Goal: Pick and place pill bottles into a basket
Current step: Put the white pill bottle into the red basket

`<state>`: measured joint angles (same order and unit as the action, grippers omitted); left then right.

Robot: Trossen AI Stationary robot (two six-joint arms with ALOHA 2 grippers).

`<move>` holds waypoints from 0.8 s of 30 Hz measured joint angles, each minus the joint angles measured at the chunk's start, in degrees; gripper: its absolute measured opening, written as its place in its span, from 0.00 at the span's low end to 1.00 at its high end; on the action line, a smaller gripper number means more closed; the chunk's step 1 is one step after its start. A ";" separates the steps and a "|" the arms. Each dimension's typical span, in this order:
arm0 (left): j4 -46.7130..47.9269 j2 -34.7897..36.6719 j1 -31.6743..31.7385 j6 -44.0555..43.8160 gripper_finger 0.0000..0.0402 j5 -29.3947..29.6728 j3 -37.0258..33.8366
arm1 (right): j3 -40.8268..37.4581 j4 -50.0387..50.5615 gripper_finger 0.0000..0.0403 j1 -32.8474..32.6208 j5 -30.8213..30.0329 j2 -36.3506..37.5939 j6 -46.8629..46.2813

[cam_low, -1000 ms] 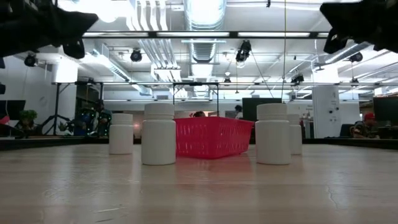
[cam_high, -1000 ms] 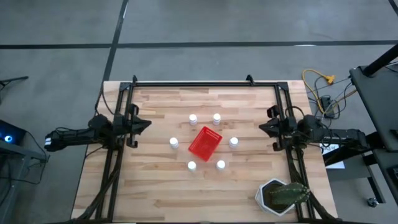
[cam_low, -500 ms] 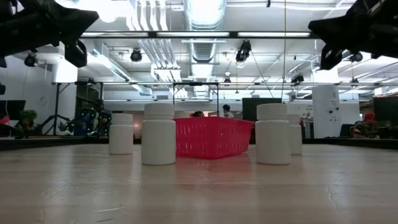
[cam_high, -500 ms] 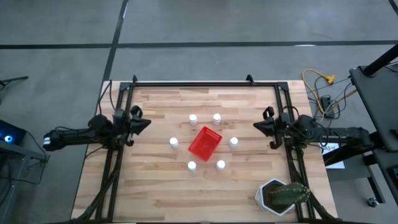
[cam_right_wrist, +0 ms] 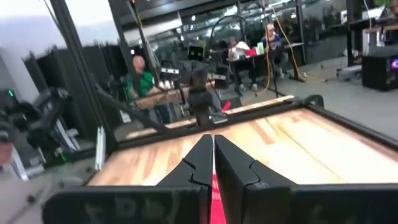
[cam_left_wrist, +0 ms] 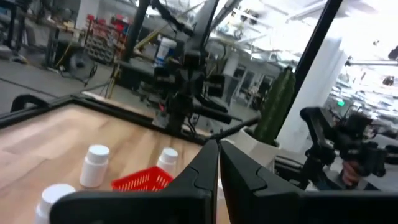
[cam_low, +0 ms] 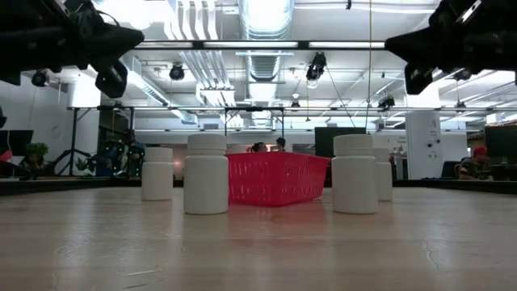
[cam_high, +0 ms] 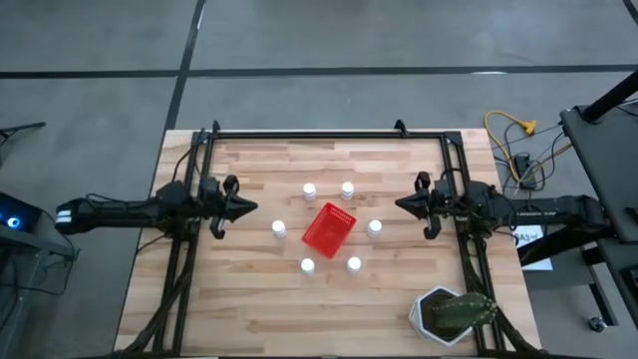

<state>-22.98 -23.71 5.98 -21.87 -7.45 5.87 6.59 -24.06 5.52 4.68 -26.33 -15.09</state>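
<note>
The red basket [cam_high: 329,227] stands on the wooden table's middle, turned at a slant. Six white pill bottles stand upright on their bases around it: two on the far side [cam_high: 310,189] [cam_high: 347,188], one left [cam_high: 279,228], one right [cam_high: 375,227], two on the near side [cam_high: 307,265] [cam_high: 354,264]. My left gripper [cam_high: 249,206] is shut and empty, above the table left of the basket. My right gripper [cam_high: 399,204] is shut and empty, right of the basket. In the left wrist view the shut fingers [cam_left_wrist: 205,168] point past the basket [cam_left_wrist: 143,180], to its right.
A six-sided white pot with a green cactus [cam_high: 454,314] stands at the table's near right corner. A black frame [cam_high: 329,135] runs along the table's far and side edges. People [cam_right_wrist: 140,78] show in the room beyond the table.
Both grippers have moved in toward the basket: my left gripper toward the table's right edge, my right gripper toward the table's left edge. Both have stayed above the table. The bottles and the basket have not moved.
</note>
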 joint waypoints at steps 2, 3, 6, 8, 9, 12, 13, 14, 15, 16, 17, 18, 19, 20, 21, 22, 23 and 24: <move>0.00 -1.56 0.00 0.15 0.00 -0.06 0.94 | 2.67 4.66 0.02 0.00 0.05 -1.14 0.50; 0.02 -2.20 0.00 0.38 0.00 -0.26 1.52 | 4.15 7.55 0.02 0.00 0.06 -1.63 0.49; -0.01 -3.69 0.00 2.95 0.00 -1.31 3.50 | 9.35 17.89 0.02 0.00 0.08 -2.80 0.37; 0.28 -4.64 0.00 4.65 0.00 -1.51 4.95 | 13.27 25.43 0.02 0.04 -0.37 -3.33 -1.28; 1.96 -4.92 0.00 5.49 0.00 -1.51 6.02 | 15.32 28.98 0.02 0.04 -0.87 -3.72 -1.67; 11.75 -4.93 0.02 7.76 0.00 -1.46 10.31 | 20.92 37.34 0.02 0.07 -1.76 -4.54 -0.86; 15.92 -4.89 0.02 8.48 0.00 -1.32 11.90 | 22.51 38.79 0.02 0.09 -1.76 -4.79 -0.23; 19.82 -4.91 0.02 9.26 0.00 -1.20 13.33 | 23.95 39.93 0.02 0.09 -1.76 -5.01 0.14; 23.13 -5.03 0.02 10.21 0.00 -1.10 14.78 | 25.22 40.67 0.02 0.11 -1.75 -5.22 0.45; 25.57 -5.12 0.02 10.97 0.00 -1.06 16.21 | 26.37 41.10 0.02 0.11 -1.77 -5.46 0.60; 27.23 -5.11 0.02 11.85 0.00 -1.00 17.41 | 27.45 41.35 0.02 0.13 -1.80 -5.70 1.00; 28.32 -5.01 0.02 12.48 0.00 -0.78 18.50 | 28.34 41.65 0.02 0.13 -1.87 -5.85 1.49; 28.99 -4.97 0.02 13.17 0.00 -0.51 19.47 | 29.13 41.95 0.02 0.13 -1.89 -5.96 2.09; 29.38 -4.97 0.02 13.61 0.00 -0.17 20.30 | 29.74 42.09 0.02 0.13 -1.89 -6.14 2.70; 29.46 -4.87 0.02 13.77 0.00 0.35 20.81 | 30.14 42.11 0.02 0.11 -1.87 -6.14 3.10; 29.65 -4.69 0.02 13.79 0.00 0.52 21.16 | 30.38 42.16 0.02 0.13 -1.89 -6.16 3.12; 29.68 -4.63 0.02 13.77 0.00 0.60 21.46 | 30.53 42.27 0.02 0.13 -1.89 -6.33 3.10; 29.58 -4.64 0.02 13.72 0.00 0.68 21.71 | 30.65 42.32 0.02 0.13 -1.88 -6.43 3.09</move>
<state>6.60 -28.35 6.00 -8.15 -6.76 27.58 37.24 18.26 5.65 2.80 -32.76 -12.00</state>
